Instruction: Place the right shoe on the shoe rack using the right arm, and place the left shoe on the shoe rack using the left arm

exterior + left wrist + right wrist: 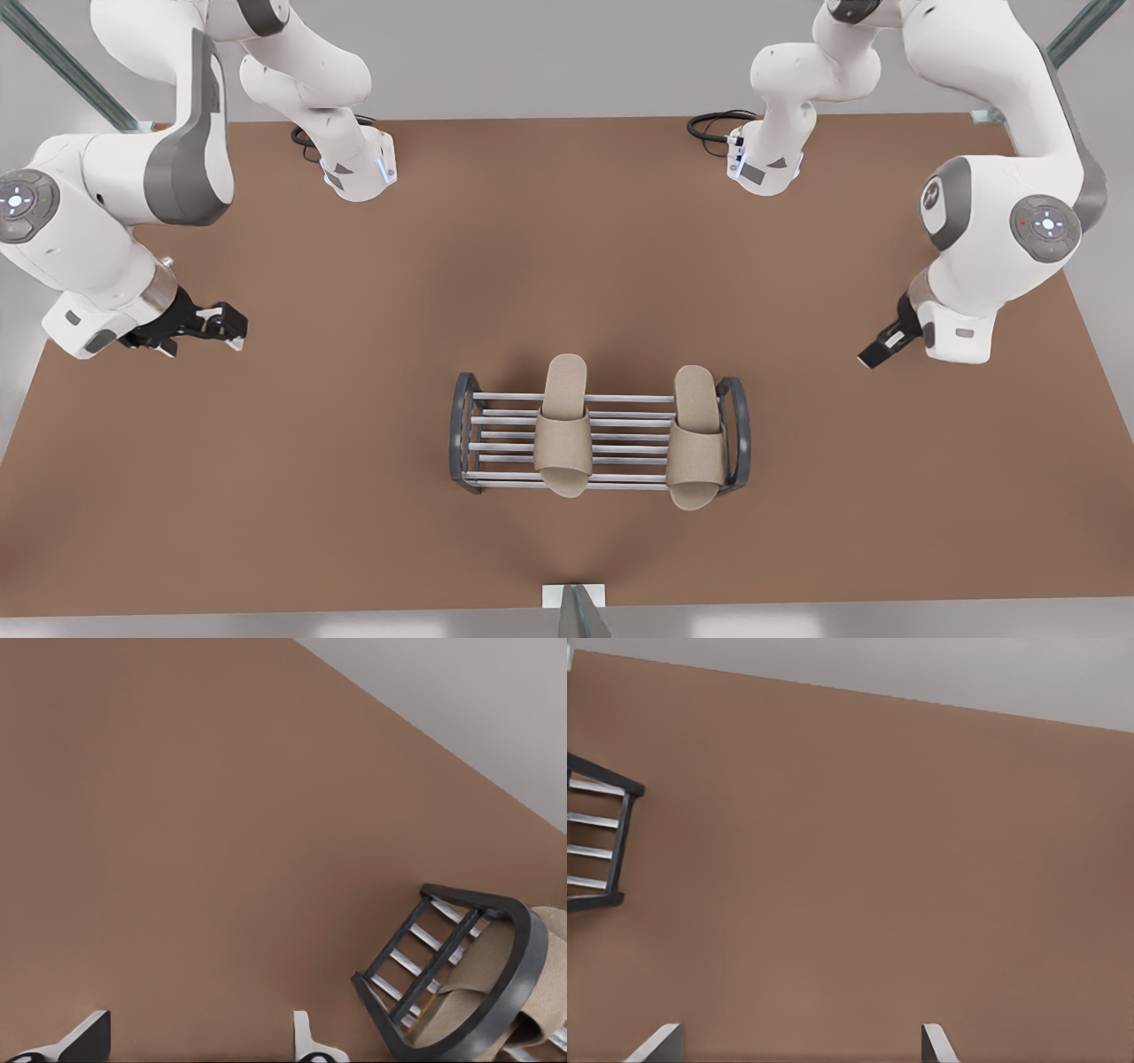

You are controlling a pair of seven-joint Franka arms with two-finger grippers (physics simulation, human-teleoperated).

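The shoe rack (462, 425) stands near the table's front middle, dark arched ends joined by silver bars. Two beige slippers lie across its bars. One shoe (563, 425) is near the middle, the other shoe (696, 436) sits against the end at the front view's right. I cannot tell which is the left or the right one. My right gripper (232, 330) hangs open and empty at the front view's left, far from the rack (622, 842). My left gripper (873, 354) is open and empty at the front view's right. Its wrist view shows a rack end (523, 983) with a slipper (554, 926) behind it.
The brown table (354, 532) stretches wide on both sides of the rack. Both arm bases (359, 168) (766, 164) stand at the back edge with black cables. A small white bracket (574, 595) sits at the front edge.
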